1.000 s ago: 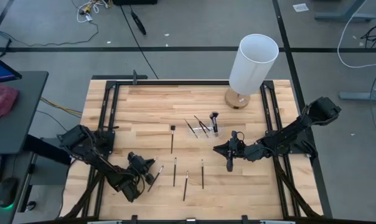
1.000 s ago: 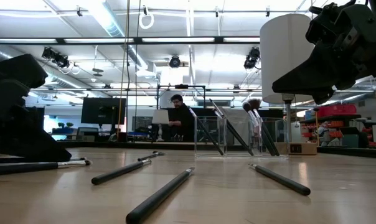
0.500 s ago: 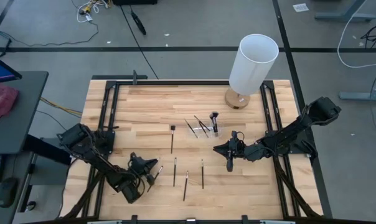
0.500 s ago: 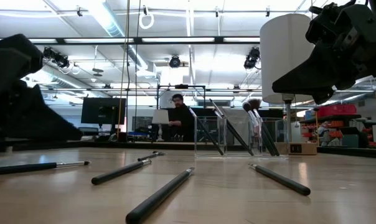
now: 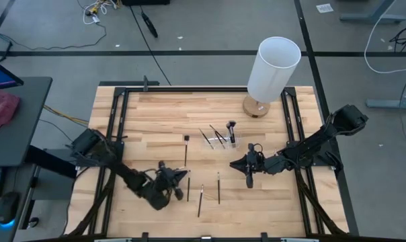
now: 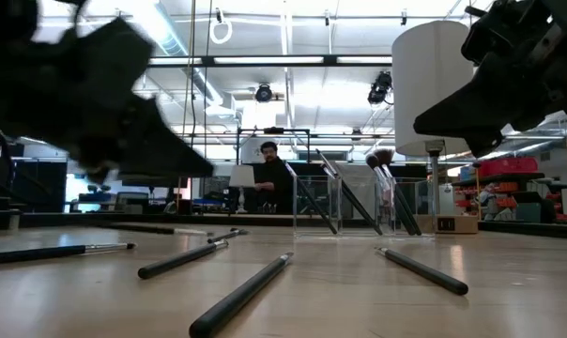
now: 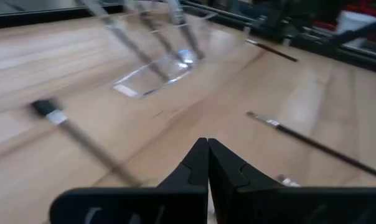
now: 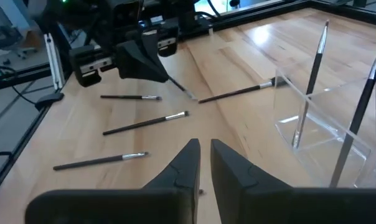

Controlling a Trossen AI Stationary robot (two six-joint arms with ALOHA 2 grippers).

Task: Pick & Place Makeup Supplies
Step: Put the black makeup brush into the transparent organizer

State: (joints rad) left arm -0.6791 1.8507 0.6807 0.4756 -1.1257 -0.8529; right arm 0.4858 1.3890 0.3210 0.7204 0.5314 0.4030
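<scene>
Several thin dark makeup brushes [image 5: 200, 199] lie flat on the wooden table in a loose row; another with a black head [image 5: 186, 149] lies farther back. In the low view they show as dark rods [image 6: 241, 296]. More brushes [image 6: 344, 197] stand slanted in the clear holder [image 5: 220, 141]. My left gripper [image 5: 179, 177] hovers above the left end of the row, shut, with nothing between its fingers [image 7: 206, 152]. My right gripper [image 5: 249, 178] waits above the table, near and right of the holder, its fingers [image 8: 191, 155] a narrow gap apart.
The tall white cylinder lamp [image 5: 273, 67] stands on its wooden base at the far right of the table. Black frame rails [image 5: 115, 134] run along both table sides. A person [image 6: 269, 178] sits in the room far behind the table.
My left gripper has risen from the table surface beside the leftmost brush and swung toward the table's right, over the left end of the brush row. The brushes lie where they were. My right arm has kept still.
</scene>
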